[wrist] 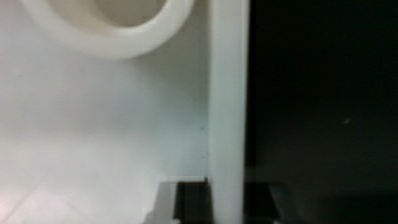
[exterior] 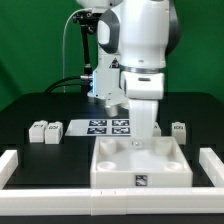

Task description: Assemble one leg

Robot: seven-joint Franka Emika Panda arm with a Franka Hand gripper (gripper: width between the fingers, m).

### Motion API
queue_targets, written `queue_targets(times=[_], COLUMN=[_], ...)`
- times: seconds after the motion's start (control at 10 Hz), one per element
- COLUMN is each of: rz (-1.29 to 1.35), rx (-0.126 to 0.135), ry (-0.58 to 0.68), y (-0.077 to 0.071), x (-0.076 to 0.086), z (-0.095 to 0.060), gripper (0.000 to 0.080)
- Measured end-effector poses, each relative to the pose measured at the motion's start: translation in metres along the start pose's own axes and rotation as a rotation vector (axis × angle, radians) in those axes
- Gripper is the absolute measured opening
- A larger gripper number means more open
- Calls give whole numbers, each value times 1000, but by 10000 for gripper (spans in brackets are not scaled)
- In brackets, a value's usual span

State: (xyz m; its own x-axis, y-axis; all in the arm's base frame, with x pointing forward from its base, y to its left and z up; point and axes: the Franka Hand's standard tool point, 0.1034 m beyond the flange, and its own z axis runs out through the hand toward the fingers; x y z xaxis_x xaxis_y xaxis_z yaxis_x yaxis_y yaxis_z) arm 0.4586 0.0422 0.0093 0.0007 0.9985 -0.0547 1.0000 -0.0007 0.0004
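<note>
Toward the exterior view's left, a leg [exterior: 38,131] and a second leg [exterior: 55,128] are sitting side by side on the black table [exterior: 30,105]. The marker board [exterior: 108,126] is lying next. In the middle the arm is reaching down to the white panel [exterior: 115,162], and the gripper [wrist: 221,203] is straddling its raised edge, dark fingers [wrist: 178,205] either side. They are squeezing it. A third leg [exterior: 178,130] is standing behind the panel's right back corner, apart from it
</note>
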Motion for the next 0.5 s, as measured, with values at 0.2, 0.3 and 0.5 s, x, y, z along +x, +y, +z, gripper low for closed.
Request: queue_targets(times=[0.2,0.3,0.5], rz=[-15,-18,-17], rx=[-12,-18,-22], ry=[5,9,13], y=[14,20,23], x=[11,14,19], z=[-1,-1,-1], gripper=[57,57,57])
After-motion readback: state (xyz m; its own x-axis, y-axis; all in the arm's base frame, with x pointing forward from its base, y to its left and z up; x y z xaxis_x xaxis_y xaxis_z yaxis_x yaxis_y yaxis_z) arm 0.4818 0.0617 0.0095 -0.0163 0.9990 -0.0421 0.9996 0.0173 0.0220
